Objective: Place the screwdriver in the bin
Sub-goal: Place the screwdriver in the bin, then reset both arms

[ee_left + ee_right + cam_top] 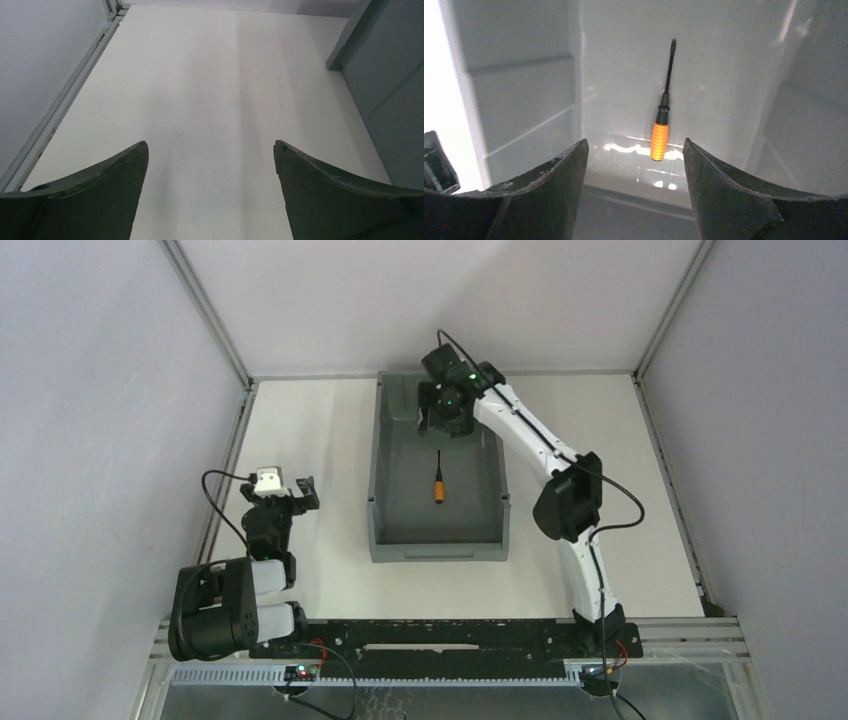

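Orange-handled screwdriver lies inside the grey bin.

the bin's smooth plastic shines glossy between the right gripper's scuffed matt fingers, beneath the screwdriver's ribbed orange handle.

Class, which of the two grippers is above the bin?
The right gripper, open over the bin where the screwdriver lies; the left gripper is over the table.
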